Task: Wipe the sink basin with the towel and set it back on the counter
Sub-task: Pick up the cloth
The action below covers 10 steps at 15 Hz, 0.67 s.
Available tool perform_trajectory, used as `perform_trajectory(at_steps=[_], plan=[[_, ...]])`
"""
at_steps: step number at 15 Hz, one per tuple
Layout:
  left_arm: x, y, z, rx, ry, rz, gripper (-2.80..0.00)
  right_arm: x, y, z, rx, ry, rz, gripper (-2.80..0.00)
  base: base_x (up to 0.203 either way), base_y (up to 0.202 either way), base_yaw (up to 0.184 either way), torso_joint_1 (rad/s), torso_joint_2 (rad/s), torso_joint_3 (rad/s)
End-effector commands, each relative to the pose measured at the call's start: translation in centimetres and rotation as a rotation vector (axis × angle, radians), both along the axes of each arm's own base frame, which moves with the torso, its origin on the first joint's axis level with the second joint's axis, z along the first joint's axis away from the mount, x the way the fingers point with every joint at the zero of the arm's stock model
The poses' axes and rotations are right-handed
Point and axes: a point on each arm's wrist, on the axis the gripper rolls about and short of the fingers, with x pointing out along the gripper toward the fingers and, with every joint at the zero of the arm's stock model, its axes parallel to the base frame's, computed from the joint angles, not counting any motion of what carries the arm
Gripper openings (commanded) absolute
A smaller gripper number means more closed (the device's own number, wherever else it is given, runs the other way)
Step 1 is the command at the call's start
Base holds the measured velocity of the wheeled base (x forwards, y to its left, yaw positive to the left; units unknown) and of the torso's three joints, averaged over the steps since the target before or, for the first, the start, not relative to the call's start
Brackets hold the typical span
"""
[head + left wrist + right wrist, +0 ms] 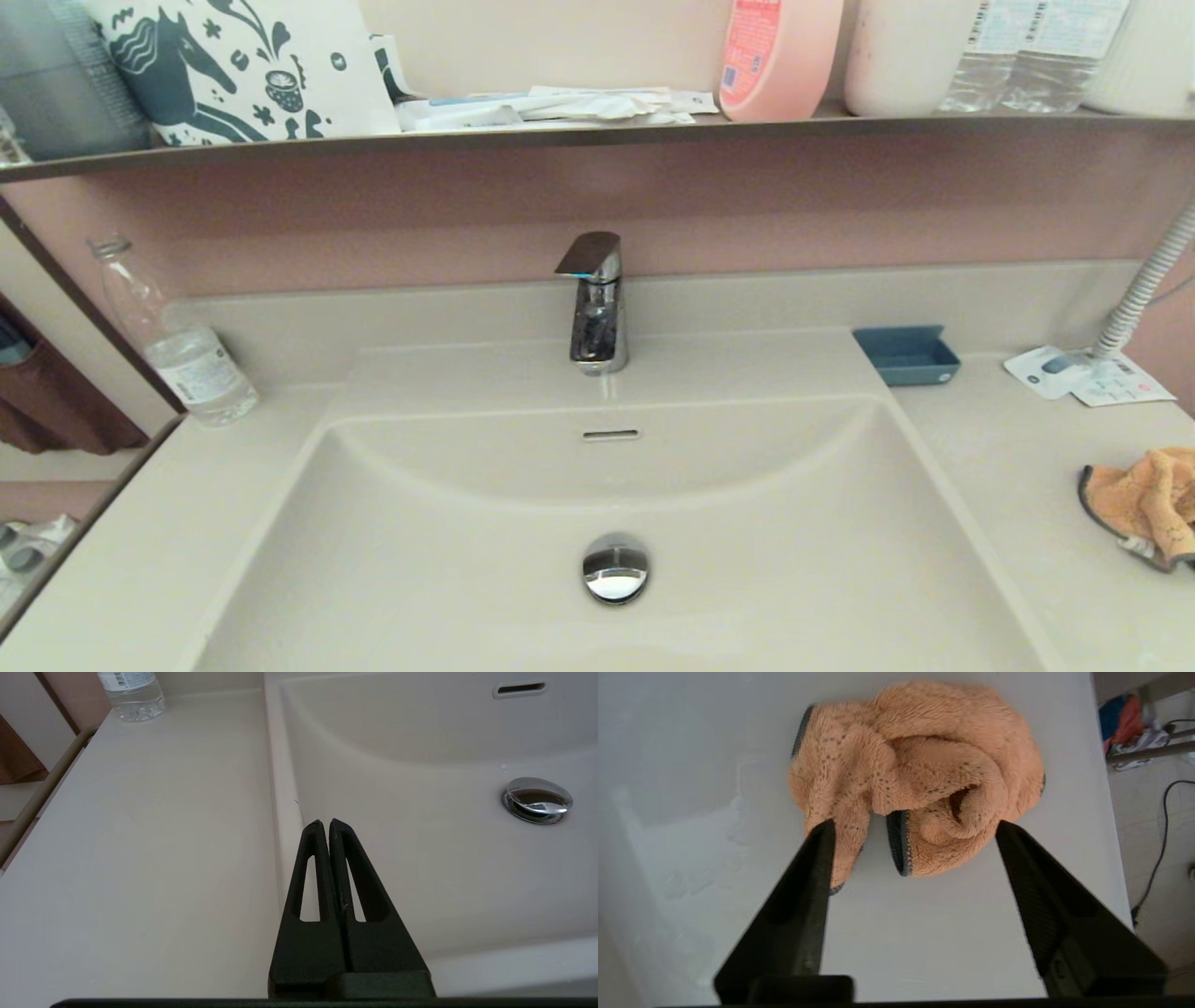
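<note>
The orange towel with dark grey edging lies crumpled on the counter at the right edge of the head view. In the right wrist view my right gripper is open, its fingers spread just short of the towel, one tip beside a hanging corner; nothing is held. The cream sink basin fills the middle, with its chrome drain plug and overflow slot. My left gripper is shut and empty over the basin's left rim. Neither arm shows in the head view.
A chrome faucet stands behind the basin. A blue soap dish, paper leaflets and a white hose sit at the back right. A water bottle stands back left. A dark shelf holds bottles and a bag.
</note>
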Motion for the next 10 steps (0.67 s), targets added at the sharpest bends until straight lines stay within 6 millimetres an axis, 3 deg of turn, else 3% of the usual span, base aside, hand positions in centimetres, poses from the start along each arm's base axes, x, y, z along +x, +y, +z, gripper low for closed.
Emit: perform_trajectory(at_steps=[1,10], plan=[[0.0,0.0,0.0,0.0,0.002,0.0,-2.8,1.2,-1.0,-0.2,0.001,0.054,0.038,0.0,0.0,0.0,0.0,0.0,0.0,0.0],[0.0,0.0,0.0,0.0,0.002,0.0,-2.8,4.5,-2.5,-2.4,-0.026,0.157,0.16,0.0,0.0,0.0,0.0,0.0,0.0,0.0]])
